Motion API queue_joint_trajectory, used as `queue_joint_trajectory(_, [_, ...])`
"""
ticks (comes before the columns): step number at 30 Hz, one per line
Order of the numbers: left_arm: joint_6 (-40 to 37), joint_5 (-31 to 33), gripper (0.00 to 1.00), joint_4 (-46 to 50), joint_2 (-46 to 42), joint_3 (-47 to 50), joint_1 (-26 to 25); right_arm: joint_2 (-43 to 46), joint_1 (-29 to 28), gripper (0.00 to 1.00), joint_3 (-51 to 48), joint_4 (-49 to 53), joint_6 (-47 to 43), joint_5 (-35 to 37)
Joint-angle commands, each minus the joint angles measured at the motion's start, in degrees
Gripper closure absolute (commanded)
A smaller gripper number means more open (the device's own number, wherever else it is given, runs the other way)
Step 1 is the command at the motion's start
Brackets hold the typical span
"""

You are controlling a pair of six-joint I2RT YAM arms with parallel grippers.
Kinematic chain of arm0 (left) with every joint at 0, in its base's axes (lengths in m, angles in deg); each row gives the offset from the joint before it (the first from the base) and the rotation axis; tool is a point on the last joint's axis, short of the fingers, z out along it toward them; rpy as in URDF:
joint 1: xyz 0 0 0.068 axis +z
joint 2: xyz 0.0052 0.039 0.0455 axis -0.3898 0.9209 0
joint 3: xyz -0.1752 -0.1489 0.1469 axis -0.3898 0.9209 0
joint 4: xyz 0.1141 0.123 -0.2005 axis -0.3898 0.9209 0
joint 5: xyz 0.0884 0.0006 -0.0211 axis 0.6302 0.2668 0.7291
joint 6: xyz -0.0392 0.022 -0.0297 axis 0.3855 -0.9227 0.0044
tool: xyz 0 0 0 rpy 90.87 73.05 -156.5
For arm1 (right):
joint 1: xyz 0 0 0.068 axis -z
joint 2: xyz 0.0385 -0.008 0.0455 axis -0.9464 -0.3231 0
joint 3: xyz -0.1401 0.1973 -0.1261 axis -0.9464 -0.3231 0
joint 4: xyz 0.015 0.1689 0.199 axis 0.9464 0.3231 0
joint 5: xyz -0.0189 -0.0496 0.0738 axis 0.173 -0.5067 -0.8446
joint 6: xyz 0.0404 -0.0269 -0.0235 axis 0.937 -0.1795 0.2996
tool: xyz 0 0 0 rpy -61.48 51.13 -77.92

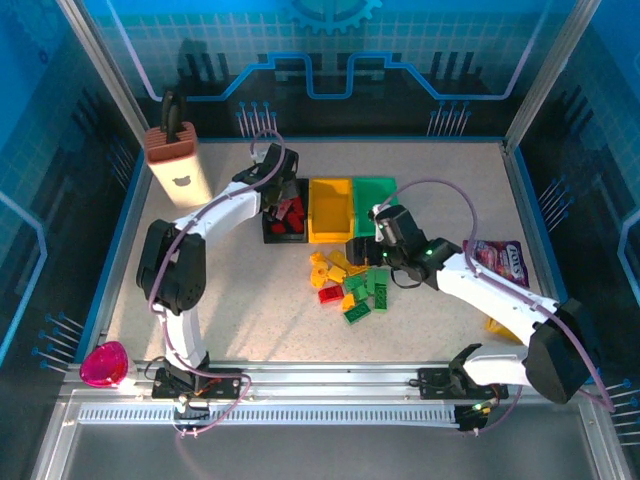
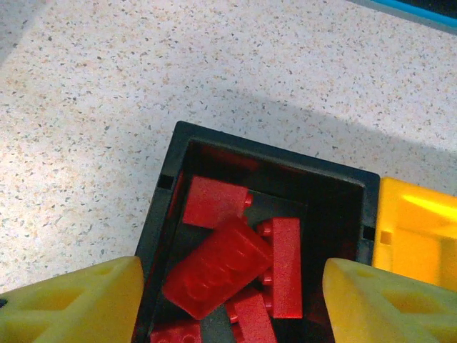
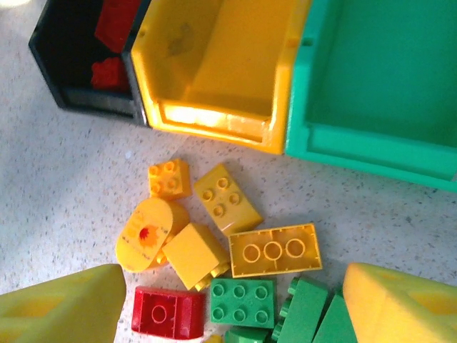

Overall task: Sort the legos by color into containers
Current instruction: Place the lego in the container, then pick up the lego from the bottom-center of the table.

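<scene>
My left gripper [image 2: 228,307] hangs open over the black bin [image 2: 264,153], which holds several red legos. One red brick [image 2: 218,268] lies tilted on top of the others, clear of both yellow fingers [image 2: 71,304]. The yellow bin [image 3: 214,64] and green bin [image 3: 371,71] stand to the right of the black one and look empty. My right gripper [image 3: 235,314] is open above the loose pile: several yellow legos [image 3: 275,250], several green bricks [image 3: 243,301] and a red brick [image 3: 168,314]. In the top view the pile [image 1: 350,285] lies just in front of the bins.
A tall beige box with a brown top [image 1: 175,160] stands at the back left. A pink-purple snack packet [image 1: 497,262] lies right of the pile. A pink object [image 1: 103,365] sits at the near left edge. Blue walls ring the table.
</scene>
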Motion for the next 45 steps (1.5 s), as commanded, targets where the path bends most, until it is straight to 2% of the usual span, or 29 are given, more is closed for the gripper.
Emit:
queue_joint_trajectory(1, [-1.13,0.17,0.31,-0.22,-6.79,2.21,0.36,-1.69,-2.16,0.18,3.61,1.94,-4.81,0.00])
queue_joint_trajectory(6, [0.18,-0.39,0.31,-1.55,-16.32,9.67,0.28,-4.62,-5.42,0.18,6.42,3.85,-7.24,-1.70])
queue_joint_trajectory(11, [2.20,-2.11,0.31,-5.52,-27.66,21.47,0.12,-9.85,-9.84,0.17,9.44,7.76,-7.40,-1.09])
queue_joint_trajectory(13, [2.89,-2.53,0.32,-6.05,-31.29,25.30,0.00,-11.96,-11.36,0.14,10.35,8.91,-7.27,-1.45])
queue_joint_trajectory(20, [4.49,-2.21,0.32,-3.83,-40.20,34.37,-0.19,-18.55,-14.74,0.14,12.34,12.63,-2.12,-0.86])
queue_joint_trajectory(25, [6.11,-2.25,0.31,-3.06,-43.18,38.64,-0.19,-23.29,-17.00,0.13,13.91,13.87,0.95,-0.22])
queue_joint_trajectory(28, [6.90,-2.46,0.32,-2.43,-43.84,39.48,-0.17,-25.99,-17.88,0.07,15.70,15.62,2.91,1.42])
queue_joint_trajectory(37, [7.99,-2.47,0.32,-1.99,-44.86,40.15,-0.37,-31.44,-19.45,0.11,20.28,22.10,7.11,7.64])
queue_joint_trajectory(45, [8.15,-1.96,0.32,-2.03,-44.95,40.79,-0.44,-35.56,-21.03,0.18,21.98,22.94,9.84,7.62])
